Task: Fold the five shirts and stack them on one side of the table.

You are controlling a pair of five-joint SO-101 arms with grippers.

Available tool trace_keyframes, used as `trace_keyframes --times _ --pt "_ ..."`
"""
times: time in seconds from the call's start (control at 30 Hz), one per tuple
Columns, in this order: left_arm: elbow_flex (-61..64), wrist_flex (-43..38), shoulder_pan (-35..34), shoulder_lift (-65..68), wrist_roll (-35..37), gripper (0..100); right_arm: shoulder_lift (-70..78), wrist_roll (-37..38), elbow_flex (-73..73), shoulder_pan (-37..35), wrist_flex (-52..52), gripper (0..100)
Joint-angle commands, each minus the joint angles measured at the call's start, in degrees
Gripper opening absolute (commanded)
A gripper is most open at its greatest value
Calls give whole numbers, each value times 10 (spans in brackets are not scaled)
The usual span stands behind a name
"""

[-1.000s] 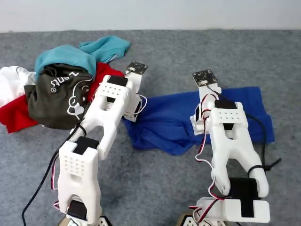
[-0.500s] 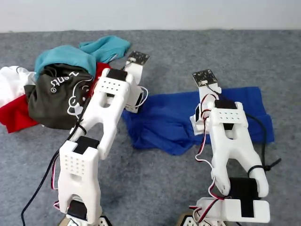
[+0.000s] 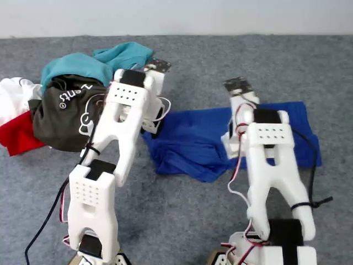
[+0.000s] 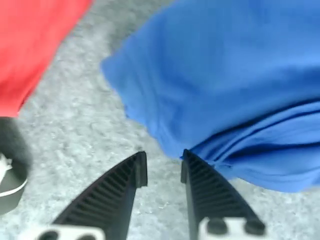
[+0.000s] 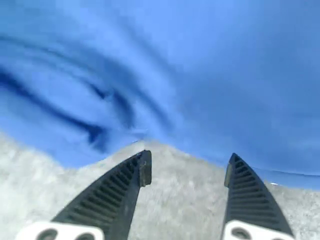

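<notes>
A blue shirt (image 3: 193, 138) lies spread but rumpled on the grey counter (image 3: 198, 61), in front of both arms and apart from the other clothes. Its long axis runs side to side across the counter, from the left arm's wrist to past the right arm. The left end is bunched into soft folds and the right end lies flatter. Collar and hem cannot be told apart, so which way it points is unclear.

The left pincer (image 4: 163, 162) sits low over bare counter just beside the shirt's bunched left edge, its jaws only narrowly parted and holding nothing. The right pincer (image 5: 188, 167) hovers at the shirt's near edge, jaws spread wide and empty, with blue cloth just beyond the tips.

This looks like the start of the first shirt: taking hold of an edge so the cloth can be flattened or folded. The next move likely calls for each pincer to drop onto the edge and close on a single layer.

To the left, well apart, the remaining shirts sit in a heap: teal (image 3: 110, 58), dark olive (image 3: 60, 118), red (image 3: 16, 138) and white (image 3: 11, 94).
</notes>
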Motion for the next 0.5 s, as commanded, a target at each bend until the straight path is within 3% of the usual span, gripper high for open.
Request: trace_keyframes --times 0.0,0.13,0.47 --pt "-4 14 22 -5 -10 127 -18 11 -25 -58 14 244" --pt "-4 14 22 -5 -11 127 15 7 -25 -93 -15 244" --pt "-3 14 8 -4 -11 126 101 8 -29 -97 -95 217"
